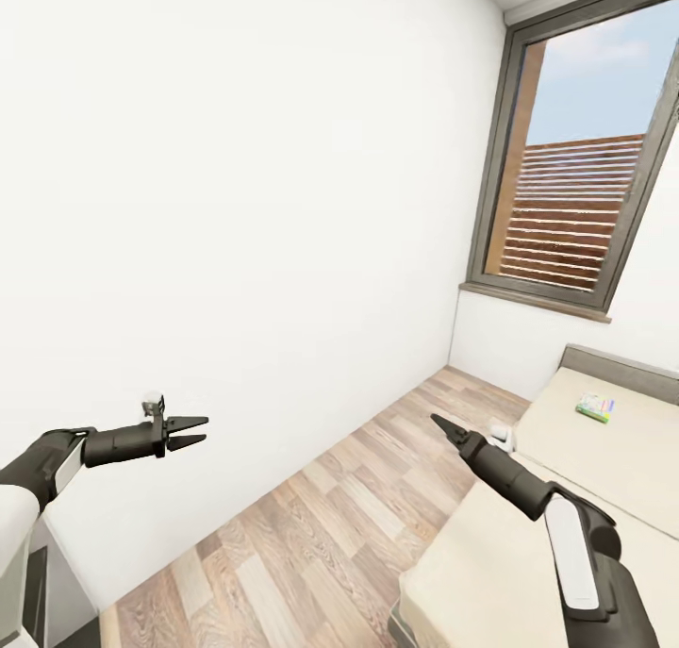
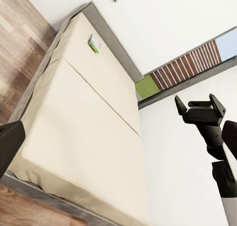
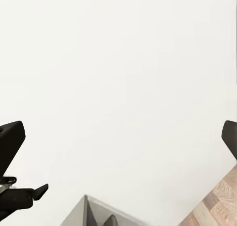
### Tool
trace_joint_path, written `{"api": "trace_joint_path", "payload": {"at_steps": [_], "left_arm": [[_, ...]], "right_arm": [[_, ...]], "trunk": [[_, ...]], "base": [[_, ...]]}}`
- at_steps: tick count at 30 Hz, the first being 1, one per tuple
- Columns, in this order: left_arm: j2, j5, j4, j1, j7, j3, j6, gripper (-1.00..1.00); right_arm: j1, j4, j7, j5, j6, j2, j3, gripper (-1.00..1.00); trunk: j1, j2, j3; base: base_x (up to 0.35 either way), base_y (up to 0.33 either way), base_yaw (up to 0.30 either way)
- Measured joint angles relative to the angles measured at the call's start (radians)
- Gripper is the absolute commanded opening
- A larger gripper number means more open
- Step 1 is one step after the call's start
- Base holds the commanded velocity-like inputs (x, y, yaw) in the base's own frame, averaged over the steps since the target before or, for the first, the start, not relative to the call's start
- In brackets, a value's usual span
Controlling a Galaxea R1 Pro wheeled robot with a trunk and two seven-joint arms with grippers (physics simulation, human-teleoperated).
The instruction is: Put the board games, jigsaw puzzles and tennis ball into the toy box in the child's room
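both claws empty: left claw parted, right claw parted too. pale multicoloured flat board game box lies on the plain beige bed near the grey headboard, well apart. risk: overreaching, the arm drags on the mattress.

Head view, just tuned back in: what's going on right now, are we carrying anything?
Nothing is being carried. The left end effector is open and empty, held out toward the white wall. The right end effector hangs over the wood floor beside the bed; its fingers are wide open, with nothing in them. One board game lies on the mattress near the headboard, below the window, well beyond either arm.
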Motion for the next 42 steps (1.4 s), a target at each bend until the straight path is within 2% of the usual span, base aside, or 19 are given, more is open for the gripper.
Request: {"api": "trace_joint_path", "payload": {"at_steps": [8, 21, 27, 36, 42], "left_arm": [[0.000, 0.000, 0.000, 0.000, 0.001, 0.000, 0.000, 1.00], [0.000, 0.000, 0.000, 0.000, 0.001, 0.000, -0.001, 1.00], [0.000, 0.000, 0.000, 0.000, 0.001, 0.000, 0.000, 1.00], [-0.001, 0.000, 0.000, 0.000, 0.000, 0.000, 0.000, 1.00], [-0.002, 0.000, 0.000, 0.000, 0.000, 0.000, 0.000, 1.00]], "right_arm": [[0.000, 0.000, 0.006, -0.001, 0.001, 0.000, -0.019, 1.00], [0.000, 0.002, 0.007, -0.001, 0.003, 0.000, -0.024, 1.00], [0.000, 0.005, 0.006, -0.001, 0.003, -0.001, -0.025, 1.00], [0.000, 0.025, 0.007, -0.003, 0.003, 0.000, -0.066, 1.00], [0.001, 0.028, 0.006, -0.003, 0.004, 0.001, -0.071, 1.00]], "trunk": [[0.000, 0.000, -0.001], [0.000, 0.000, -0.015], [0.000, 0.000, -0.023], [0.000, 0.001, -0.035], [0.000, 0.001, -0.042]], "base": [[0.144, 0.049, -0.029], [0.239, 0.135, -0.114], [0.060, 0.033, -0.132], [0.010, 0.005, -0.133], [0.001, 0.001, -0.133]]}}
